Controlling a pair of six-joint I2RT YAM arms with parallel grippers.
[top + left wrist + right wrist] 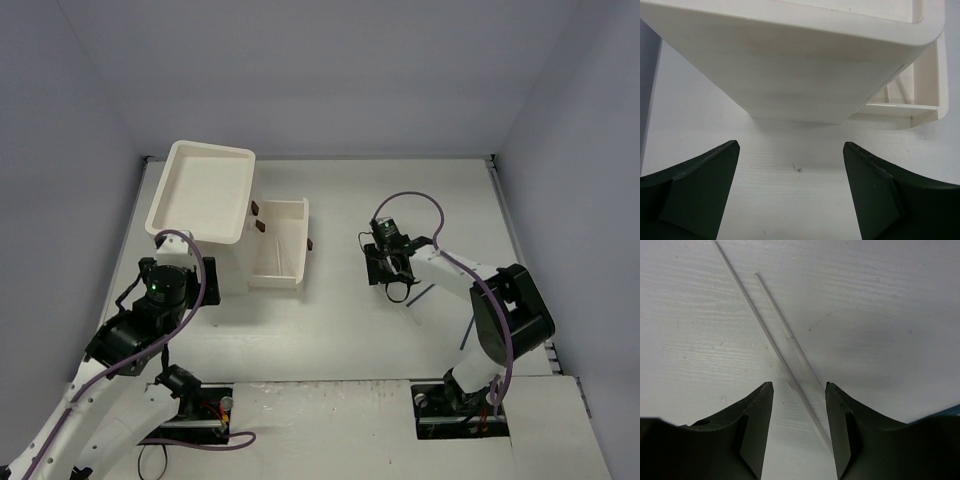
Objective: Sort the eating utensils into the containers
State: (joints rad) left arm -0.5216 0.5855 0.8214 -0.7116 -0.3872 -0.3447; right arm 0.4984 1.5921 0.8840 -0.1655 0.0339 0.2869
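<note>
Clear chopsticks (pixel 771 340) are left lying side by side on the counter (pixel 880 300) toward its right edge, straddled but not pinched by the half-spread right claw (pixel 799 385). Left claw (pixel 790 144) is spread wide, facing the white cabinet (pixel 805 65).

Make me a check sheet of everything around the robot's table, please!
Surface: white table, with a few small dark specks.
Job's things: white cabinet with a rimmed top, one drawer pulled out; two clear chopsticks lying on the table; a dark chopstick beside the right arm.
Clutter: nothing seen.
Grippers: left gripper has its jaws wide open and empty, facing the cabinet; right gripper has its jaws apart over the clear chopsticks.
Cables: purple cables loop along both arms.
Surroundings: plain grey walls.
</note>
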